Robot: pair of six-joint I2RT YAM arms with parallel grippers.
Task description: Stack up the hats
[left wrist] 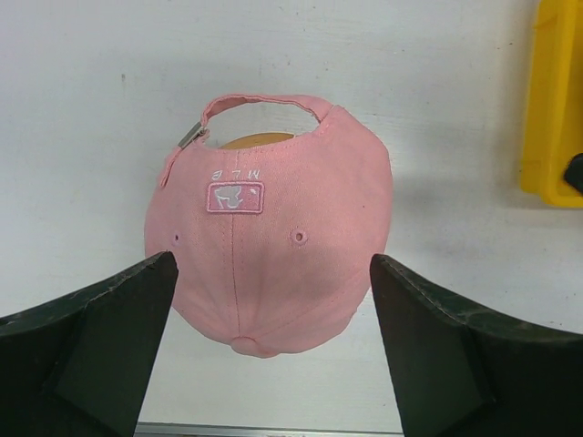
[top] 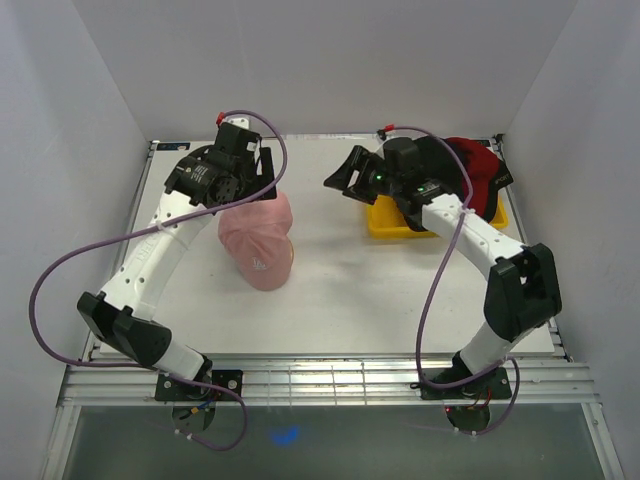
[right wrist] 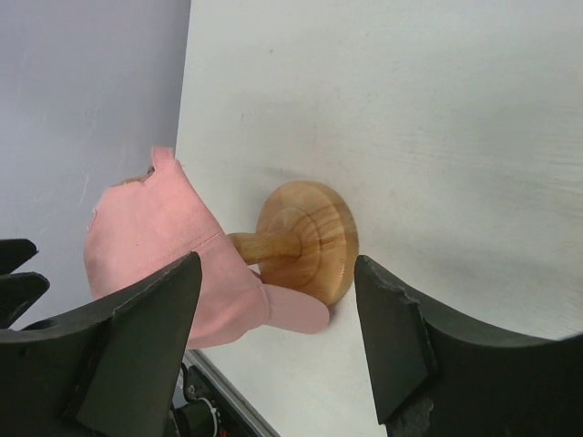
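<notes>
A pink hat (top: pixel 258 243) sits on top of a round wooden stand, left of the table's middle. In the left wrist view the pink hat (left wrist: pixel 273 246) shows its back strap, with the wooden stand (left wrist: pixel 255 141) visible through the strap opening. My left gripper (top: pixel 262 178) hovers just behind the hat, open and empty, its fingers (left wrist: pixel 109 328) wide on either side. My right gripper (top: pixel 340 176) is open and empty to the hat's right, facing the stand's base (right wrist: pixel 310 237) and the pink hat (right wrist: pixel 164 246). A red hat (top: pixel 475 158) and a dark hat (top: pixel 497 185) lie at the back right.
A shallow yellow tray (top: pixel 385 222) sits at the back right under the right arm, holding the red and dark hats; its edge (left wrist: pixel 551 109) shows in the left wrist view. White walls enclose the table on three sides.
</notes>
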